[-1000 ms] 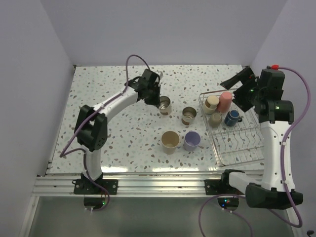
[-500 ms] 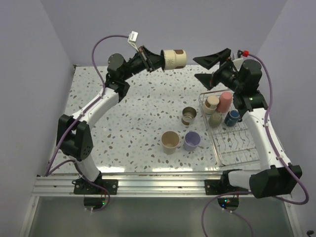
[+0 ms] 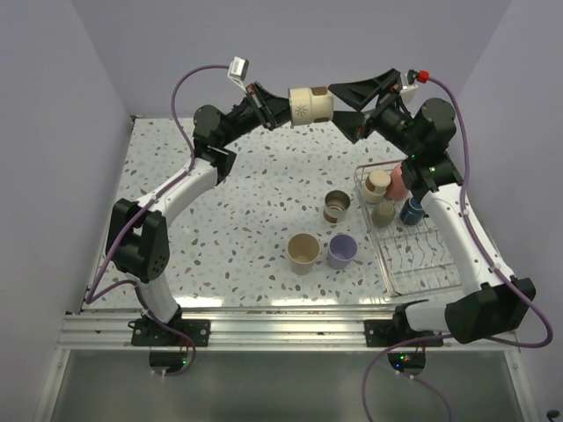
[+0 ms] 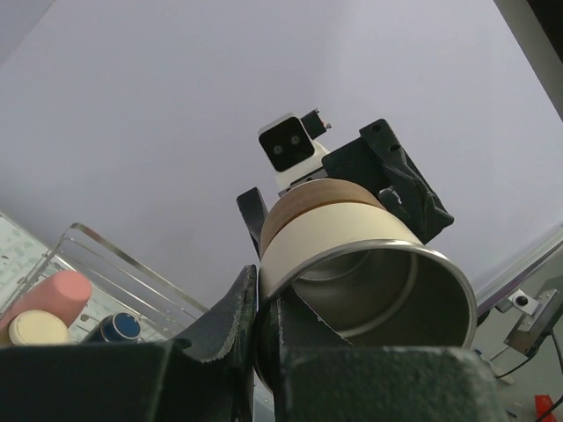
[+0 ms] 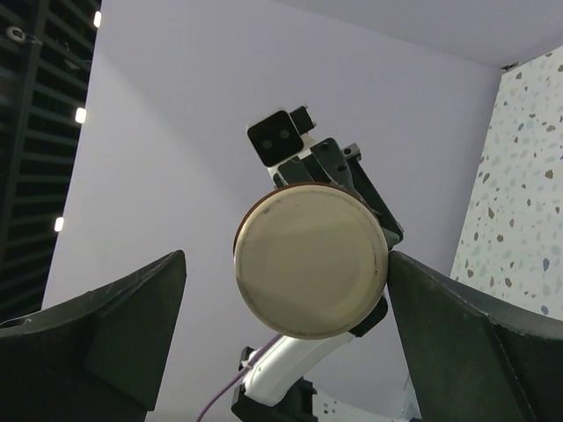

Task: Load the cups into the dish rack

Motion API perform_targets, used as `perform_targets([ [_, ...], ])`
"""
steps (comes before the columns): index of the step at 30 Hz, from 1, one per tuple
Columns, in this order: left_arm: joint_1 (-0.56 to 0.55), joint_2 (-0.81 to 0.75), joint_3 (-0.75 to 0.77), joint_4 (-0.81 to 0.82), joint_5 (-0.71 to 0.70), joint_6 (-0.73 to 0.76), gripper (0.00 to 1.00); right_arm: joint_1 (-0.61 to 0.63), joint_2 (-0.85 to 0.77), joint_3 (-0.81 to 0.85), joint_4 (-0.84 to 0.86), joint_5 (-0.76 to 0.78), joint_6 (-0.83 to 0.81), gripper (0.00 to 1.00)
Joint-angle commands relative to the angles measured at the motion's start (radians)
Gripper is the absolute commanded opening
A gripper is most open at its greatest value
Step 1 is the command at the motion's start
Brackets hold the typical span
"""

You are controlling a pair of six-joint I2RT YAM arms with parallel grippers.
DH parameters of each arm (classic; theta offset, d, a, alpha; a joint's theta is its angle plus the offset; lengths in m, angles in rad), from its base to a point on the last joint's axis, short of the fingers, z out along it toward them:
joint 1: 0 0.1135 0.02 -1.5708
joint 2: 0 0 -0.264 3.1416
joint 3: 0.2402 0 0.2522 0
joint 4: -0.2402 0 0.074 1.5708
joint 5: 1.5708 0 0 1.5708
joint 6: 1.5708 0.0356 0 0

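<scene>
High above the table, my left gripper (image 3: 280, 107) is shut on the rim of a beige cup (image 3: 310, 105) with a steel inside, holding it sideways. The left wrist view shows the rim of this cup (image 4: 352, 237) pinched between the fingers (image 4: 230, 309). My right gripper (image 3: 339, 104) is open and faces the cup's base (image 5: 310, 261). That base sits between its spread fingers (image 5: 132, 308), close to the right one. The dish rack (image 3: 422, 255) holds beige (image 3: 378, 183), pink (image 3: 400, 180), tan (image 3: 383, 213) and dark blue (image 3: 413, 209) cups.
Three cups stand on the speckled table left of the rack: a steel one (image 3: 336, 207), a tan one (image 3: 303, 251) and a lavender one (image 3: 342, 251). Lavender walls close the table in on three sides. The left wrist view catches the rack's corner (image 4: 106, 264).
My left gripper has lifted the beige cup off the table and turned it sideways high up. My right arm rose from the rack and brought its open fingers around the cup's base.
</scene>
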Motion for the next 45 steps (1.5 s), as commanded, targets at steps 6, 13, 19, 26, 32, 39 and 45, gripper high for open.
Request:
perform_targets([
  [6,-0.044,-0.043,-0.013,0.000,-0.031,0.069,0.00,0.061,0.023,0.083,0.036,-0.005,-0.014,0.98],
  [13,-0.070,-0.037,0.016,-0.058,-0.036,0.122,0.00,0.071,0.023,0.086,-0.002,-0.006,-0.037,0.96],
  [19,-0.088,-0.034,0.034,-0.103,-0.034,0.162,0.00,0.087,0.037,0.112,-0.050,0.003,-0.071,0.80],
  [26,-0.099,-0.025,0.054,-0.148,-0.011,0.188,0.00,0.105,0.043,0.109,-0.076,0.014,-0.088,0.34],
  [32,-0.099,-0.048,0.051,-0.251,0.000,0.240,0.47,0.103,0.017,0.104,-0.127,0.041,-0.128,0.00],
  [39,-0.095,-0.155,0.025,-0.489,-0.011,0.415,0.85,0.070,-0.010,0.154,-0.252,0.106,-0.258,0.00],
  [45,-0.061,-0.253,-0.091,-0.569,-0.037,0.460,1.00,-0.053,-0.024,0.164,-0.315,0.072,-0.300,0.00],
])
